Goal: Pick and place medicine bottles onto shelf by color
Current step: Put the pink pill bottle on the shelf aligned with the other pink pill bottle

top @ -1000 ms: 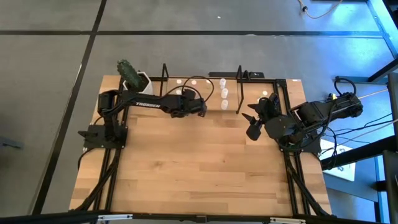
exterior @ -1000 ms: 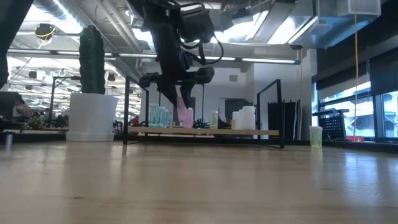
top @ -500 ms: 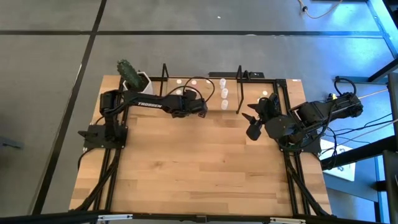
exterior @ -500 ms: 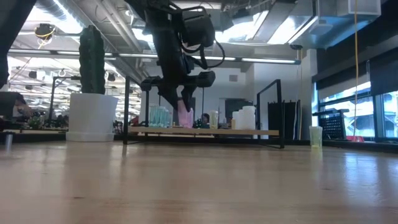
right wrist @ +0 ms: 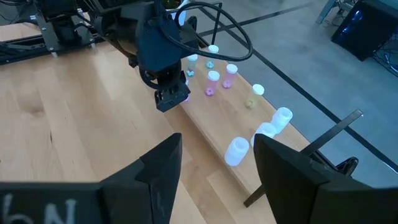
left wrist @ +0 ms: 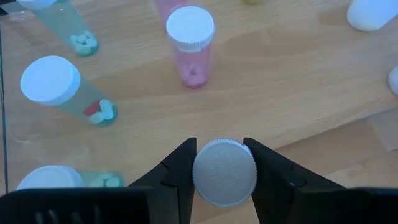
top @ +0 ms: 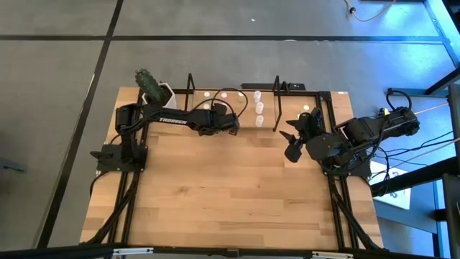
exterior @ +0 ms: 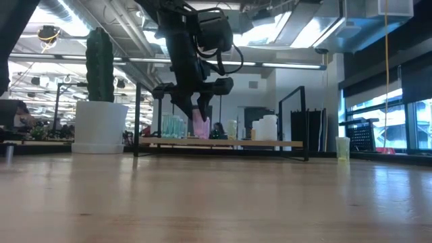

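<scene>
Well along, judging by the shelf at the table's far edge: green, pink, yellowish and white medicine bottles already standing on its wooden floor in colour groups. Left pincer clamped on a pink bottle just above the shelf's front edge, close to the pink ones. Right pincer spread wide and empty near the table's right edge; one bottle seemingly still unplaced beyond the shelf's right end.
</scene>
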`<state>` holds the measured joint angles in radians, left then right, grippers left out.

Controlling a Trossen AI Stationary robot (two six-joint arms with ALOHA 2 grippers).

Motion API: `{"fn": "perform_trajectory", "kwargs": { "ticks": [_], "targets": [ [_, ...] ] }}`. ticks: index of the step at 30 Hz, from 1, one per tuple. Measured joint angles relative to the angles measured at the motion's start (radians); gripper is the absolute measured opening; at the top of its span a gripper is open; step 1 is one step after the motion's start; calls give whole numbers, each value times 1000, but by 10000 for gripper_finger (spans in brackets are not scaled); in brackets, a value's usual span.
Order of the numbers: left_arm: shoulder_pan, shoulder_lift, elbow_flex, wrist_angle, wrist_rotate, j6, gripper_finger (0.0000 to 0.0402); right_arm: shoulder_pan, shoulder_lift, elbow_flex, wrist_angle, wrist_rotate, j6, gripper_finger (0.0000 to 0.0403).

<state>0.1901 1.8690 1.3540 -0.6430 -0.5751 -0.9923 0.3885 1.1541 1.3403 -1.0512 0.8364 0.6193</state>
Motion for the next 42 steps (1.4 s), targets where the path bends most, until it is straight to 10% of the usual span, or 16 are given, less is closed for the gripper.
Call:
{"fn": "perform_trajectory", "kwargs": {
  "ticks": [42],
  "targets": [
    [8, -2, 37, 31, -100, 98, 180, 0, 0, 0, 0, 0, 0, 202]
  ]
}}
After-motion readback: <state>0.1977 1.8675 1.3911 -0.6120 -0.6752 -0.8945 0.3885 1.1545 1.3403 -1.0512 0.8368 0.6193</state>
